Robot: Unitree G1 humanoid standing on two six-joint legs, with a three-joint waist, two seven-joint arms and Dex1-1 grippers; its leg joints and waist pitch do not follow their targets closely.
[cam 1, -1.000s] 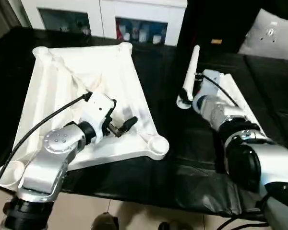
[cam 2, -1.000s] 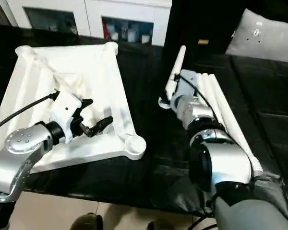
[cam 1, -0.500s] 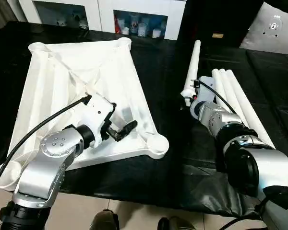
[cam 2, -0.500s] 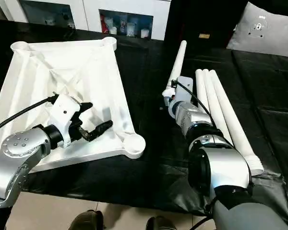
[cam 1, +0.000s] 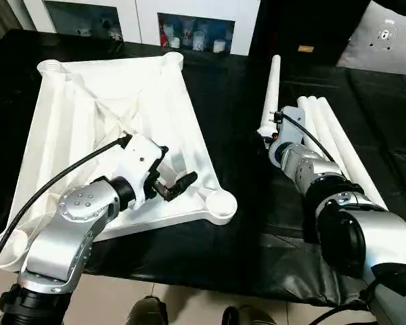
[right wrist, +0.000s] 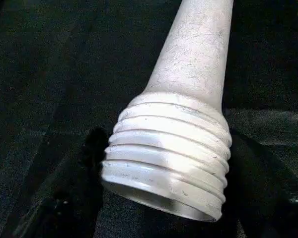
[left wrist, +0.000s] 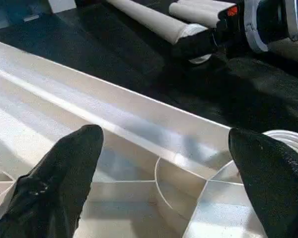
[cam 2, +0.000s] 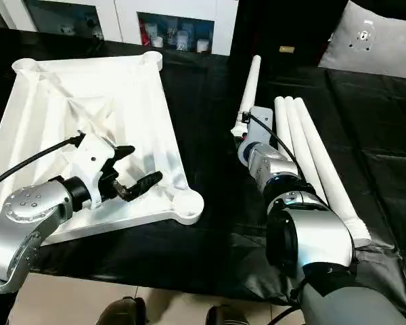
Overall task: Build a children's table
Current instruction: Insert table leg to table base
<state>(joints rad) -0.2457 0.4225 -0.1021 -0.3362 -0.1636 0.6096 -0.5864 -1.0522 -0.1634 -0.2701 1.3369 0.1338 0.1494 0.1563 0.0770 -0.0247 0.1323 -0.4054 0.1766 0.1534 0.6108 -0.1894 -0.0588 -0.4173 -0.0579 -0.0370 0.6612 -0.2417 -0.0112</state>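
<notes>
The children's table top (cam 1: 88, 108) lies upside down, ribs up, on the left of the black work table. My left gripper (cam 1: 176, 167) hovers open over its near right part, just short of the round corner socket (cam 1: 220, 201). In the left wrist view both black fingers (left wrist: 64, 183) stand wide apart above the ribs, with the socket (left wrist: 288, 141) beside them. My right gripper (cam 1: 266, 133) is shut on a white leg (cam 1: 271, 88) near its threaded end (right wrist: 164, 168); the leg points away from me. Three more legs (cam 1: 331, 145) lie side by side to its right.
A white cabinet (cam 1: 189, 24) with glass doors stands behind the work table. A grey cushion (cam 1: 392, 34) lies at the back right. The black cover's front edge (cam 1: 189, 271) runs close to me, and a black cable (cam 1: 61, 179) trails from my left wrist.
The camera has tilted, shifting the whole picture. My right forearm has lowered and stretched forward, still holding the leg. My left gripper has edged slightly towards the corner socket.
</notes>
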